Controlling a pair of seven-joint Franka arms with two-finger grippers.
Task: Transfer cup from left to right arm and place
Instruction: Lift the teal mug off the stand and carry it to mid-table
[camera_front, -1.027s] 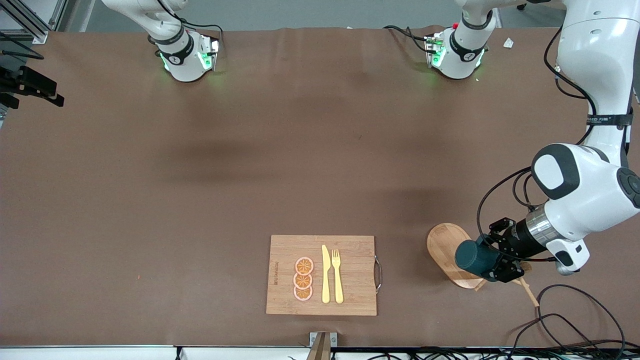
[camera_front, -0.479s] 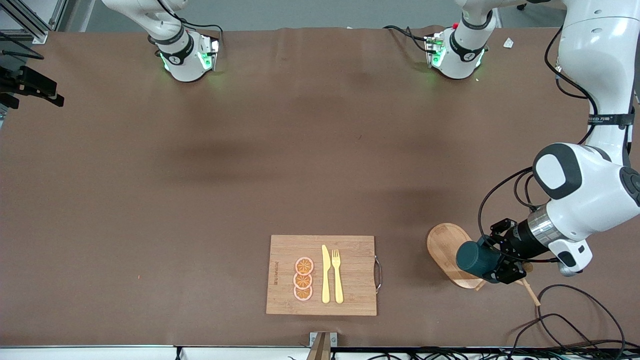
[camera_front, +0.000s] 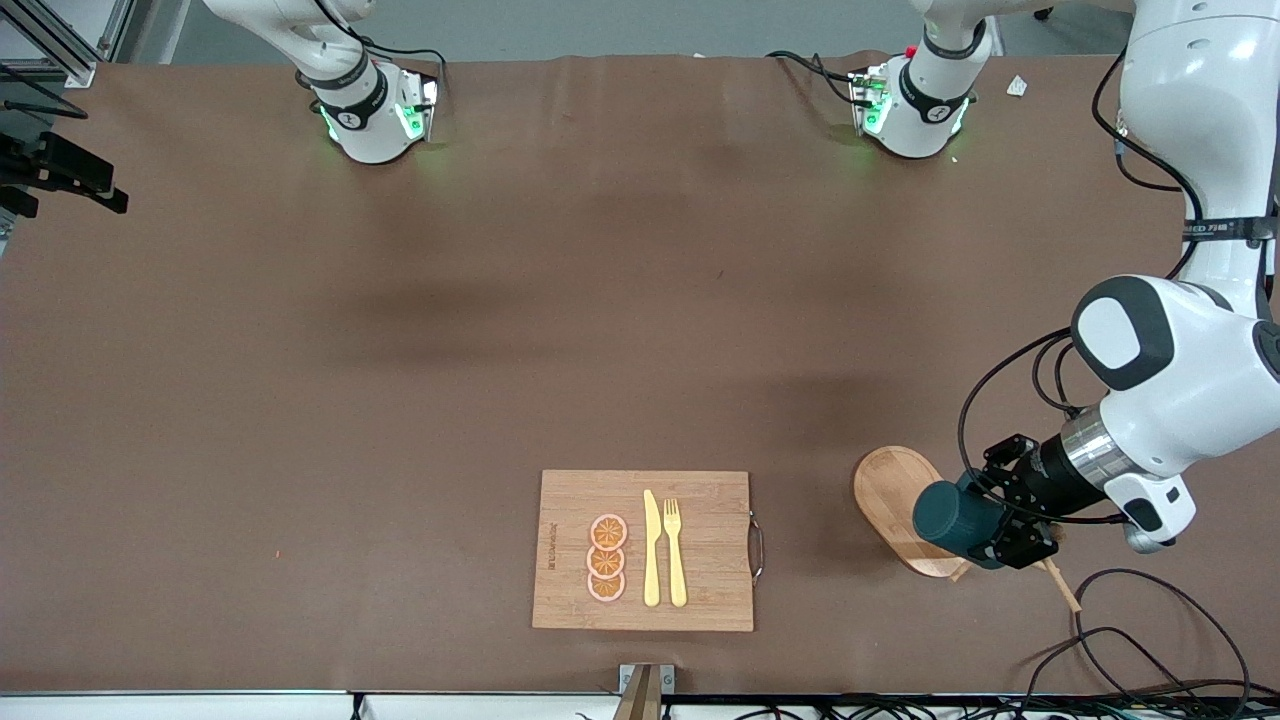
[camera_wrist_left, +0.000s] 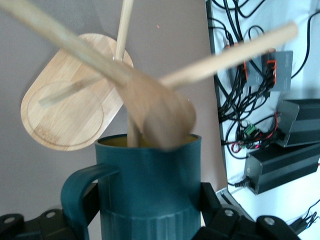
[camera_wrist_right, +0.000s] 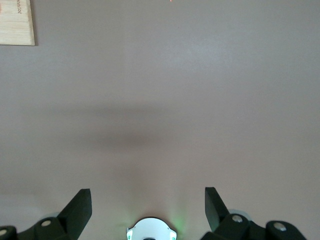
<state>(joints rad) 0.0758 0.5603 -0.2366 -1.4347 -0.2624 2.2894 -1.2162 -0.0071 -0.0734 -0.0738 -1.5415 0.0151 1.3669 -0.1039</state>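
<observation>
The dark teal ribbed cup (camera_front: 952, 519) is held on its side in the air over the small oval wooden board (camera_front: 888, 487), at the left arm's end of the table. My left gripper (camera_front: 1003, 530) is shut on the cup's body. In the left wrist view the cup (camera_wrist_left: 150, 185) shows its loop handle, and my left gripper (camera_wrist_left: 149, 212) clamps its ribbed base. The pegs and post of a wooden mug rack show by its yellow-orange mouth. My right gripper (camera_wrist_right: 147, 200) is open and empty over bare table near its own base; it is at the left edge of the front view.
A rectangular bamboo cutting board (camera_front: 710, 500) with a yellow knife (camera_front: 651, 548), a fork (camera_front: 675, 552) and orange slices (camera_front: 607, 558) lies near the front camera. Its corner shows in the right wrist view (camera_wrist_right: 17, 22). Loose cables (camera_front: 1130, 640) lie at the table edge below the left arm.
The left arm's elbow and wrist have shifted slightly toward its end of the table, and the cup has moved a little with them. The grip is unchanged.
</observation>
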